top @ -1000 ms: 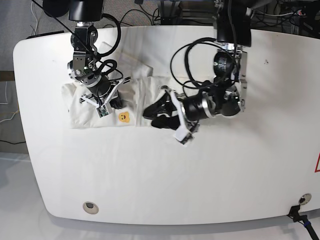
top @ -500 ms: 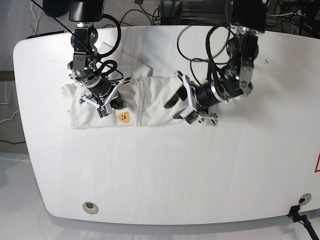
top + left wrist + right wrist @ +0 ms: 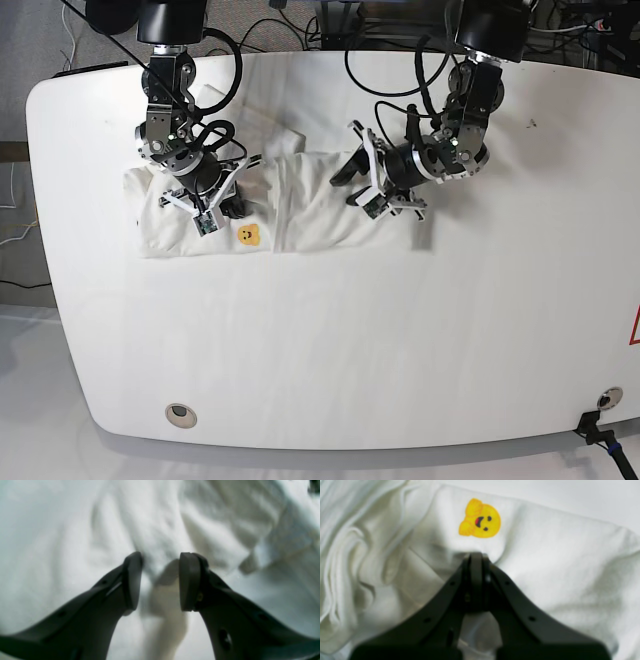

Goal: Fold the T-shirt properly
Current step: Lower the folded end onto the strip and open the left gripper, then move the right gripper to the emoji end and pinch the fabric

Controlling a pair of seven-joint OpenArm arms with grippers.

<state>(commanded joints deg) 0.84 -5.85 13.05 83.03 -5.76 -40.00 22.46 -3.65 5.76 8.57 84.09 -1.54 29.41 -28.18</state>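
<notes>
Pinching T-shirt [image 3: 545, 562], right fingers [image 3: 476, 565] closed.

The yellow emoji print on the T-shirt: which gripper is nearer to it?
Right. The right gripper, shut on the T-shirt, sits just beside the yellow emoji print; the left gripper is open, farther along the shirt.

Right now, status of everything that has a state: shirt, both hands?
T-shirt: partly folded, bunched and wrinkled, flat on the table, smiley print facing up.
Left hand: open, fingers apart over the cloth, nothing clamped.
Right hand: shut on a fold of the T-shirt, just below the smiley print.
</notes>
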